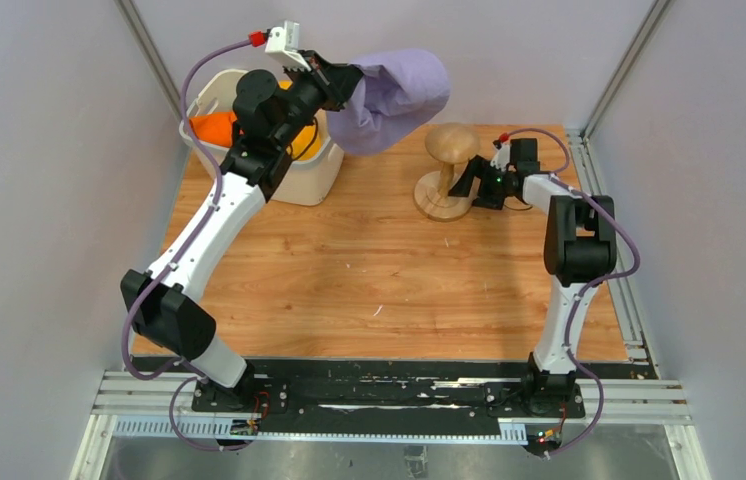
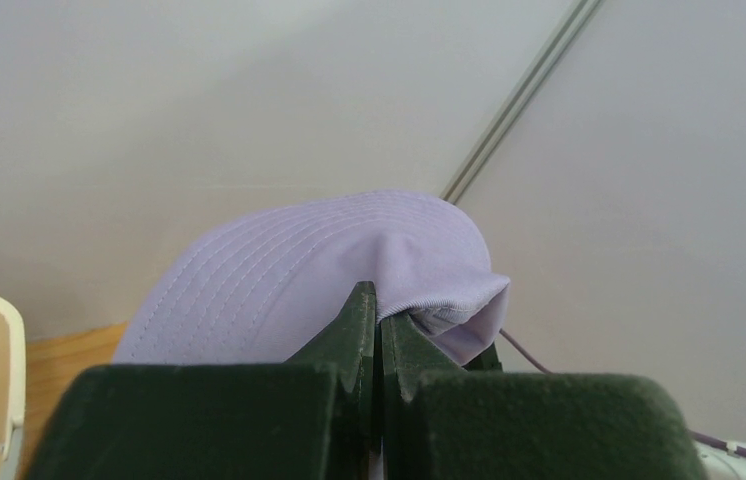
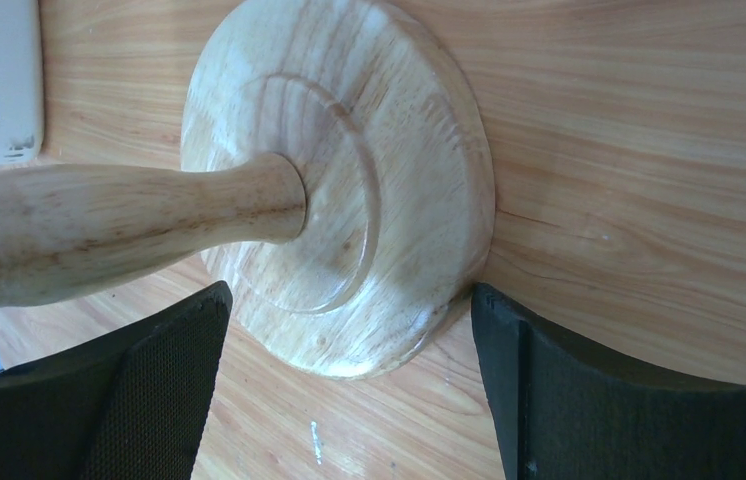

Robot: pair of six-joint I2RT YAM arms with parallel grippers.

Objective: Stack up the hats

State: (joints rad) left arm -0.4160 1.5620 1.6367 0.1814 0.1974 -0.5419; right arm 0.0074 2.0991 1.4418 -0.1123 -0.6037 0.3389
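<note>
The lavender hat (image 1: 396, 95), pinched in the left tool (image 2: 377, 318), was best centred over the stand (image 1: 450, 150) straddled by the spread right tool (image 1: 471, 184).

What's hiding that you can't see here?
- Top view: the left arm covers most of the basket; only an orange hat and something yellow show, so any others can't be counted.
- Right wrist view: the stand loses its top at the left edge.
- Left wrist view: the lavender hat blocks everything behind it.

Lavender hat (image 1: 394, 95), orange hat (image 1: 214, 127), perhaps yellow hat (image 1: 313, 148), white perforated basket (image 1: 311, 182).
</note>
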